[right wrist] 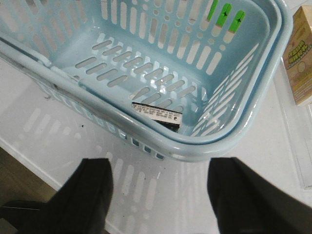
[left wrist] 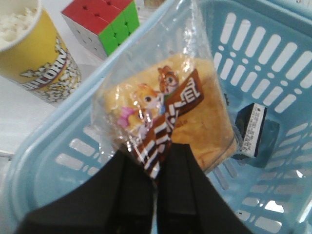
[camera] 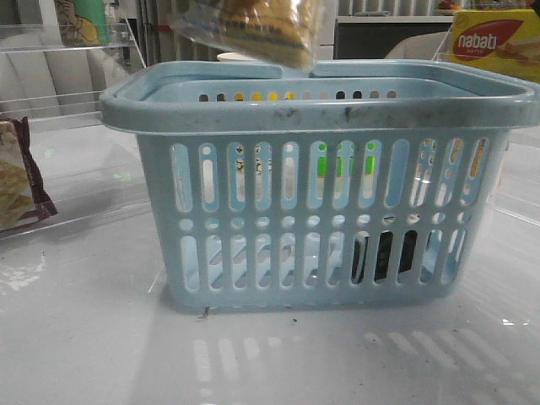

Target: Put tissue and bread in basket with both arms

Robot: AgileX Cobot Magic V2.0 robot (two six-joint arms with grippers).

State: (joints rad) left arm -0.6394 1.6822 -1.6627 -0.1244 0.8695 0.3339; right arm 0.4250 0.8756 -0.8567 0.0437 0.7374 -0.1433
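Note:
The pale blue basket point(camera: 321, 110) stands in the middle of the table. The dark tissue pack point(right wrist: 158, 115) lies on the basket floor; it also shows in the front view point(camera: 384, 256) through the slots and in the left wrist view point(left wrist: 253, 131). My left gripper point(left wrist: 157, 161) is shut on the wrapper edge of the bread point(left wrist: 195, 107) and holds it above the basket's opening; the bread point(camera: 257, 29) hangs over the far rim in the front view. My right gripper point(right wrist: 161, 187) is open and empty over the table just outside the basket rim point(right wrist: 195, 148).
A maroon-edged cracker bag point(camera: 18, 173) leans at the left. A yellow Nabati box point(camera: 498, 42) stands at the back right. A popcorn cup point(left wrist: 31, 48) and a colour cube point(left wrist: 105, 22) sit beside the basket. A carton point(right wrist: 301, 61) lies near the right gripper.

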